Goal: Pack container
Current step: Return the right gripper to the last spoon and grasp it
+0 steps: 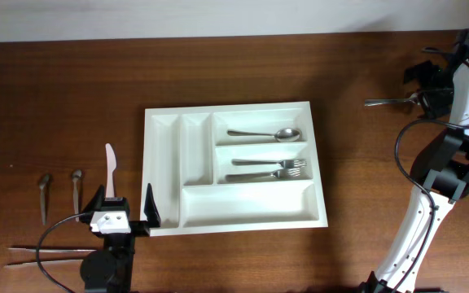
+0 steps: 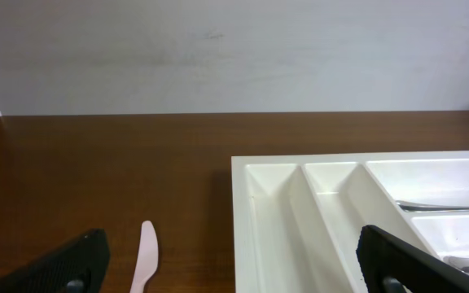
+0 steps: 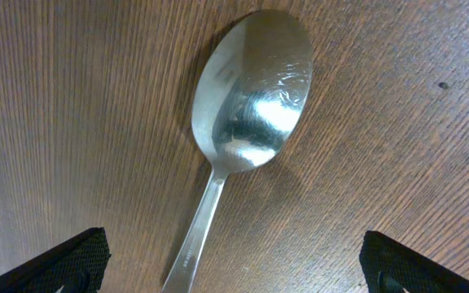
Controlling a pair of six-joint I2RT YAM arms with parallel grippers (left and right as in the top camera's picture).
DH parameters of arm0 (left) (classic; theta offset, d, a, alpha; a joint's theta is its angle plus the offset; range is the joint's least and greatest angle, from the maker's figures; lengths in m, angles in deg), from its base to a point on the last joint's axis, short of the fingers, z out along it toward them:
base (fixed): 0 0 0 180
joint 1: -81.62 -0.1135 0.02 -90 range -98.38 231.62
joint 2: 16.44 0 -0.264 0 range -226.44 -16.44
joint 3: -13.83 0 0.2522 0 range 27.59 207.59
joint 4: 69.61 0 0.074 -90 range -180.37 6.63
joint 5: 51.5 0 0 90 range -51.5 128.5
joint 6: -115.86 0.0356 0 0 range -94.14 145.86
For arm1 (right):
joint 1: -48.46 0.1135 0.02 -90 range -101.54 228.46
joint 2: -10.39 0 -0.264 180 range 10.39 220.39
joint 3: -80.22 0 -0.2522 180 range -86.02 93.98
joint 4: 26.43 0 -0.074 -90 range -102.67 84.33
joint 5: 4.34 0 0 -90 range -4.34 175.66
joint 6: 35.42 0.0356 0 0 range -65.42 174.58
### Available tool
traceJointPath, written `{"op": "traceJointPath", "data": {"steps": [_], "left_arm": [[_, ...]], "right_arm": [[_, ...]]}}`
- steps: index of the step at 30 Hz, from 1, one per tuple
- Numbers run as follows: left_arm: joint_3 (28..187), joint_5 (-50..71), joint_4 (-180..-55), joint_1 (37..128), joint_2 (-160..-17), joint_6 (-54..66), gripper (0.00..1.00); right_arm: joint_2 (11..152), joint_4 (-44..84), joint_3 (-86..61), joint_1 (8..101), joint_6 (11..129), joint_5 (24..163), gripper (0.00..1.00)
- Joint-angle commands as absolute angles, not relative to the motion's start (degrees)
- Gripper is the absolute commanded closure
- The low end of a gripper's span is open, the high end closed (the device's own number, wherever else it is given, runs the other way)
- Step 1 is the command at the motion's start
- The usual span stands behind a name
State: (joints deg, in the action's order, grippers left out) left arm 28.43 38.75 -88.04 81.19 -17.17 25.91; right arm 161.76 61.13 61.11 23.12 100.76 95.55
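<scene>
A white cutlery tray [image 1: 163, 171] lies mid-table; it also shows in the left wrist view [image 2: 243, 175]. It holds a metal spoon [image 1: 267, 133] in the top right compartment and forks [image 1: 267, 168] below that. A white plastic knife [image 1: 110, 165] lies left of the tray, and shows in the left wrist view [image 2: 146, 256]. My left gripper [image 1: 124, 200] is open and empty, straddling the knife's handle end and the tray's front left corner [image 2: 234, 268]. My right gripper [image 1: 427, 86] is open, low over a metal spoon [image 3: 251, 114] on the table at the far right [image 1: 385, 102].
Two small dark spoons [image 1: 46, 194] [image 1: 76, 185] lie left of the knife. Two long thin sticks [image 1: 31, 254] lie at the front left. The tray's two narrow left compartments [image 1: 192, 150] and long front compartment [image 1: 247, 203] hold nothing.
</scene>
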Motion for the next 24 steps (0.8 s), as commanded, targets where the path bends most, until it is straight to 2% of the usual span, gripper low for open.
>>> {"op": "traceJointPath", "data": {"steps": [1, 24], "left_arm": [[28.12, 38.31, -88.11, 81.02, -16.78, 26.79, 0.01], [28.12, 38.31, -88.11, 81.02, -16.78, 26.79, 0.01]], "right_arm": [[163.82, 60.69, 62.11, 23.34, 103.16, 93.49, 0.01], [166.72, 60.76, 62.11, 23.38, 103.34, 89.08, 0.01]]}}
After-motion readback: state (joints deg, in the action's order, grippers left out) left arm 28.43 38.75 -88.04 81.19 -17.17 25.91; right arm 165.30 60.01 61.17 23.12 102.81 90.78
